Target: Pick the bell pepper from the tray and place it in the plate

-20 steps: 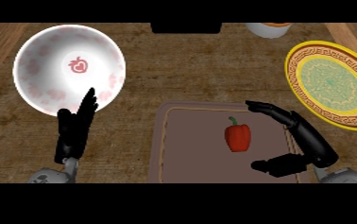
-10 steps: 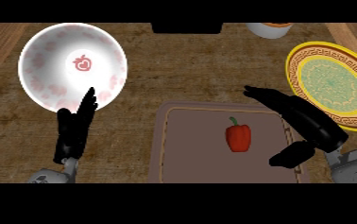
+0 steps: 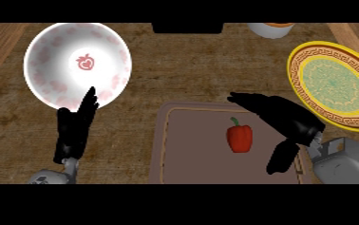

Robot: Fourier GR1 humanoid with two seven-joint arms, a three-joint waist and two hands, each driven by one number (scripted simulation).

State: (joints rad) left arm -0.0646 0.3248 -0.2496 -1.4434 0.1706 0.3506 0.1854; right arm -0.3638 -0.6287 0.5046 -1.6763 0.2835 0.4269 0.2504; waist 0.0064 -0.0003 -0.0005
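In tray [image 3: 189, 145], a pepper [image 3: 240, 139]; on wooden tabletop [image 3: 189, 67], white plate [image 3: 49, 67] left, yellow plate [image 3: 308, 60] right. Right hand [image 3: 286, 117] spread beside pepper; left hand [image 3: 74, 129] straight-fingered.

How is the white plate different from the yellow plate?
The white plate has pink blotches and a red fruit mark in the middle; the yellow plate has a patterned ring around a green middle. The white plate lies left, partly hidden by the left hand; the yellow plate lies right, cut by the edge. Both are round.
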